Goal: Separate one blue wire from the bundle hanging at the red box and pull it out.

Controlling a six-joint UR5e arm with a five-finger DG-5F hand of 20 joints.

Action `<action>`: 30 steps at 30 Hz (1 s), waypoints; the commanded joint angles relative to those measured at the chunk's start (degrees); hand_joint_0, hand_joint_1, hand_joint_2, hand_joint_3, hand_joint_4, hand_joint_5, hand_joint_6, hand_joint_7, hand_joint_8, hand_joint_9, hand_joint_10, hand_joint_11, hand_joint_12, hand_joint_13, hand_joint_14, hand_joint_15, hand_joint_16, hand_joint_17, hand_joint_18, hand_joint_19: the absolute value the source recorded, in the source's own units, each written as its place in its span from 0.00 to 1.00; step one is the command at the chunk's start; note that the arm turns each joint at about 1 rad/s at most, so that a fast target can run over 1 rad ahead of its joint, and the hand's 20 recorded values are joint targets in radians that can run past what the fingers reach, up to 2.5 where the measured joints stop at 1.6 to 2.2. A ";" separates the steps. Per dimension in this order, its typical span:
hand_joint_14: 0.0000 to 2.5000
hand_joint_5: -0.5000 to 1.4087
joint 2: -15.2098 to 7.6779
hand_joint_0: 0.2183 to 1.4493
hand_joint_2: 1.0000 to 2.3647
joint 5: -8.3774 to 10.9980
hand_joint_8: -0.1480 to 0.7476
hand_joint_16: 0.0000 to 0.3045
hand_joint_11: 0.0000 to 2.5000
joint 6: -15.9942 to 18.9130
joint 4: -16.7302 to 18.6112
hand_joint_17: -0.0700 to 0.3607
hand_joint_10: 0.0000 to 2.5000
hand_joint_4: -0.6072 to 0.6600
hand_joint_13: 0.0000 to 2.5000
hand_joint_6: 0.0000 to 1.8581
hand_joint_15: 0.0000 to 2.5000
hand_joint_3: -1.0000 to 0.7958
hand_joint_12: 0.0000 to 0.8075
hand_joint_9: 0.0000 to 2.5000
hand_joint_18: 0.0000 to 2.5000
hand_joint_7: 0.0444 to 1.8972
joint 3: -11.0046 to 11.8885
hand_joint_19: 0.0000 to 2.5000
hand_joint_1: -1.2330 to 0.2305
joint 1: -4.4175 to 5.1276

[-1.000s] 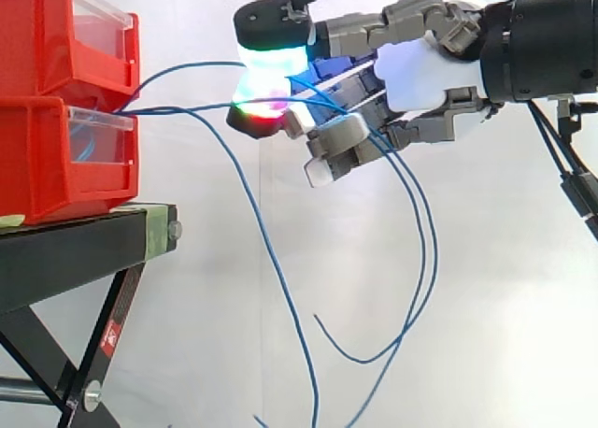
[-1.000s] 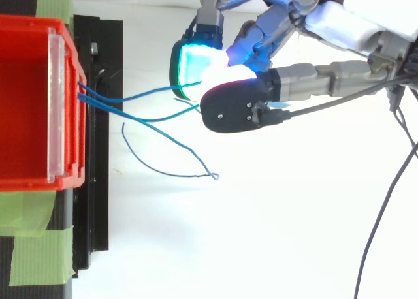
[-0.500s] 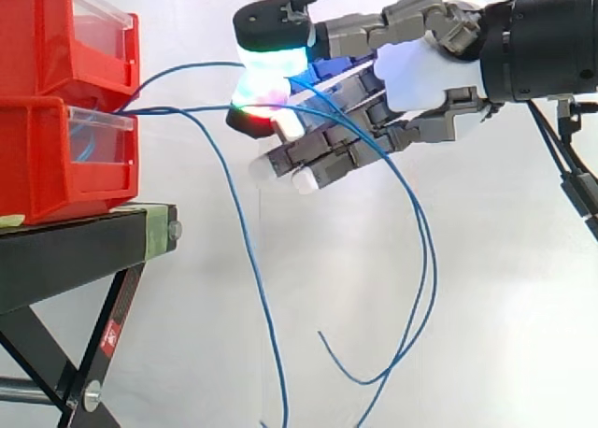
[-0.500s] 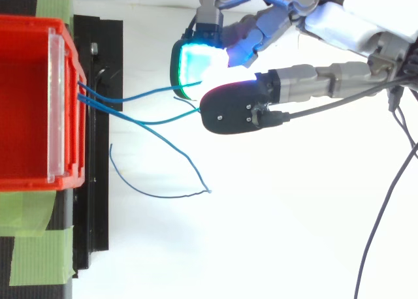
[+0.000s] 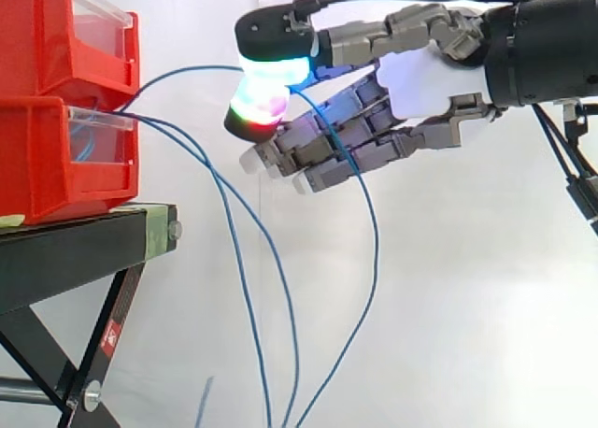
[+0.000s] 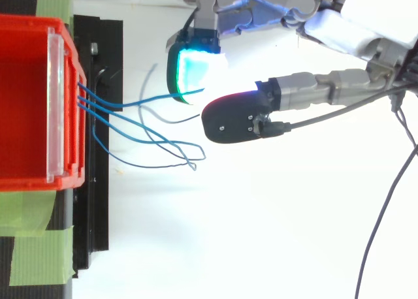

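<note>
Several thin blue wires come out of the lower red bin (image 5: 65, 157), where it meets the upper one. One blue wire (image 5: 187, 70) arcs up and right to my hand (image 5: 425, 73), which is shut on it, pinching it between the glowing thumb pad and a glowing fingertip (image 5: 252, 110). Past the pinch it drops in a long loop (image 5: 374, 250) toward the floor. The other fingers stretch left below the pinch. Two more wires (image 5: 229, 232) hang free from the bin, apart from the hand. From above, the held wire (image 6: 144, 100) runs from the bin front to the hand (image 6: 339, 34); loose wires (image 6: 140, 139) curl below it.
The red bins stand on a black stand (image 5: 75, 250) with slanted legs at the left. Green tape (image 6: 32, 260) holds the bin (image 6: 26, 51) to the stand. A white curtain lies behind, with open space right of the stand under the hand.
The lower fingers have straightened and reached left. One wire that lay across them slid off and now hangs down by the bin. The hand stayed at about the same height; one wire stays pinched.
</note>
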 commanded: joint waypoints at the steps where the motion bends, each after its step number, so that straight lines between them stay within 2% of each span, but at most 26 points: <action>1: 0.00 0.19 0.00 0.32 0.02 0.09 0.44 0.15 0.10 -0.83 -2.68 0.41 0.00 0.45 0.00 0.43 0.03 0.52 0.40 0.15 0.00 0.72 0.03 0.08 0.26 0.17; 7: 0.00 0.19 0.00 0.32 0.02 0.09 0.44 0.15 0.09 -1.27 -5.75 0.41 0.00 0.45 0.00 0.42 0.03 0.52 0.40 0.14 0.00 0.73 -0.06 0.08 0.26 0.70; 9: 0.00 0.19 0.00 0.32 0.02 0.00 0.45 0.15 0.10 -1.62 -7.33 0.41 0.00 0.46 0.00 0.42 0.03 0.52 0.40 0.14 0.00 0.73 -0.59 0.08 0.26 1.14; 12: 0.00 0.19 0.00 0.32 0.02 0.88 0.45 0.16 0.10 -1.36 -5.75 0.41 0.00 0.46 0.00 0.42 0.03 0.52 0.40 0.15 0.00 0.73 -2.78 0.08 0.26 1.66; 16: 0.00 0.19 0.00 0.32 0.02 2.55 0.46 0.16 0.10 0.22 -2.76 0.41 0.00 0.46 0.00 0.42 0.04 0.52 0.40 0.16 0.00 0.73 -4.37 0.09 0.26 2.19; 20: 0.00 0.19 0.00 0.32 0.02 3.07 0.46 0.16 0.11 2.07 -2.68 0.41 0.00 0.46 0.00 0.42 0.04 0.52 0.41 0.16 0.00 0.73 -6.30 0.09 0.26 2.98; 24: 0.00 0.19 0.00 0.32 0.02 4.13 0.46 0.16 0.11 4.18 -3.03 0.41 0.00 0.46 0.00 0.42 0.04 0.52 0.41 0.17 0.00 0.73 -6.74 0.09 0.26 3.51; 30: 0.00 0.19 0.09 0.32 0.02 4.48 0.47 0.16 0.11 4.97 -4.70 0.41 0.00 0.47 0.00 0.42 0.04 0.52 0.41 0.17 0.00 0.73 -6.83 0.09 0.26 3.69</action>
